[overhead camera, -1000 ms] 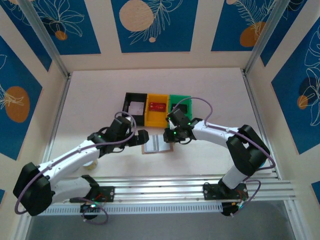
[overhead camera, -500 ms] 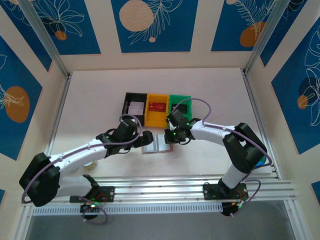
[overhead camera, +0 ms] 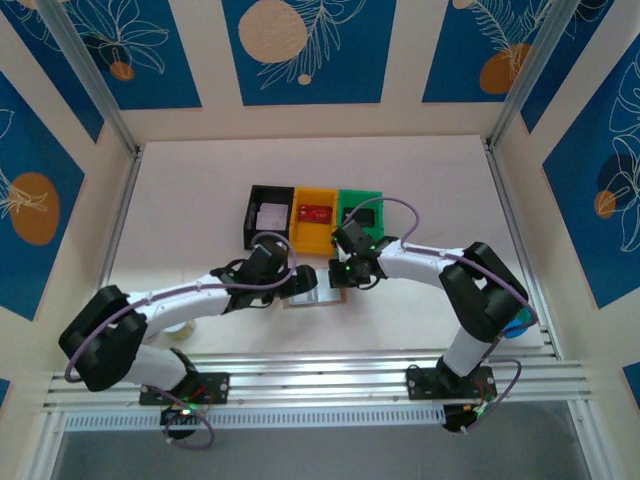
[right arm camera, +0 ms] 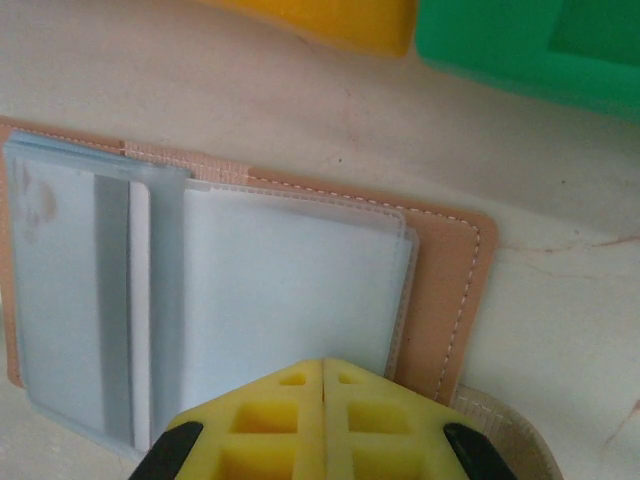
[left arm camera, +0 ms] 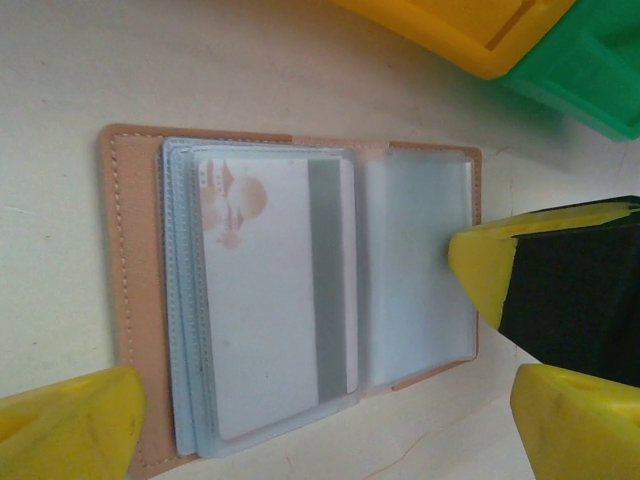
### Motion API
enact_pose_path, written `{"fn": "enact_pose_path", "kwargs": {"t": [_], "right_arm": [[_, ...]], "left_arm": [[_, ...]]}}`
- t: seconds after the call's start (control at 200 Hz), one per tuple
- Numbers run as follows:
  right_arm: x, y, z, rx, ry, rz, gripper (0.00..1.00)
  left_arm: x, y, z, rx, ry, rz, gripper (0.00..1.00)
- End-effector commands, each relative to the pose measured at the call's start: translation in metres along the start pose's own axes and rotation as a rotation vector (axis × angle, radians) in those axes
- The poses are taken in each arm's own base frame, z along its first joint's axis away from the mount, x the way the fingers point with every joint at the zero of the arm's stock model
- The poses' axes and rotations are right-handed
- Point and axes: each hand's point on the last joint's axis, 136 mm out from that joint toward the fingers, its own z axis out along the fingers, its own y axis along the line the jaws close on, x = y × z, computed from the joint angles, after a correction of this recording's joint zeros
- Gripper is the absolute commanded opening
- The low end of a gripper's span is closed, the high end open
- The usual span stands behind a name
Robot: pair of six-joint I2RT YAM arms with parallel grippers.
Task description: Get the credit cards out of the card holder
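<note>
- The left gripper [overhead camera: 298, 284] has slid in over the open card holder [left arm camera: 290, 290], jaws wide.
- The right gripper [right arm camera: 322, 395], shut, rests on its right flap.
- Flat before the yellow bin [left arm camera: 440, 25]; floppy sleeves, so pinch the stiff card [left arm camera: 275, 300] by its edge.

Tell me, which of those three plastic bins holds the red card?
The yellow plastic bin, middle of the row: the red card lies inside. The black bin beside it holds a white card.
</note>
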Motion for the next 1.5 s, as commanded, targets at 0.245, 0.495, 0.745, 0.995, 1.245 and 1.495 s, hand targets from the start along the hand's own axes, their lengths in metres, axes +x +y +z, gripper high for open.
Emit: {"fn": "enact_pose_path", "kwargs": {"t": [0.245,0.495,0.745,0.995,1.245,1.495], "right_arm": [[-0.006,0.005,-0.001,-0.003,-0.005,-0.007,0.00],[-0.006,0.006,0.000,-0.006,-0.002,-0.008,0.00],[-0.007,0.007,0.001,-0.006,0.000,-0.007,0.00],[-0.006,0.007,0.003,-0.003,0.006,-0.008,0.00],[-0.005,0.007,0.005,-0.002,0.017,-0.007,0.00],[-0.004,0.007,0.007,-0.004,0.027,-0.004,0.00]], "left_arm": [[0.002,-0.023,0.013,0.062,0.025,0.001,0.90],[0.005,-0.023,0.020,0.063,0.040,0.003,0.89],[0.006,-0.022,0.023,0.059,0.046,0.003,0.87],[0.006,-0.023,0.023,0.055,0.047,0.009,0.85],[0.004,-0.030,0.022,0.072,0.043,0.015,0.80],[0.004,-0.034,0.022,0.083,0.044,0.017,0.74]]}}
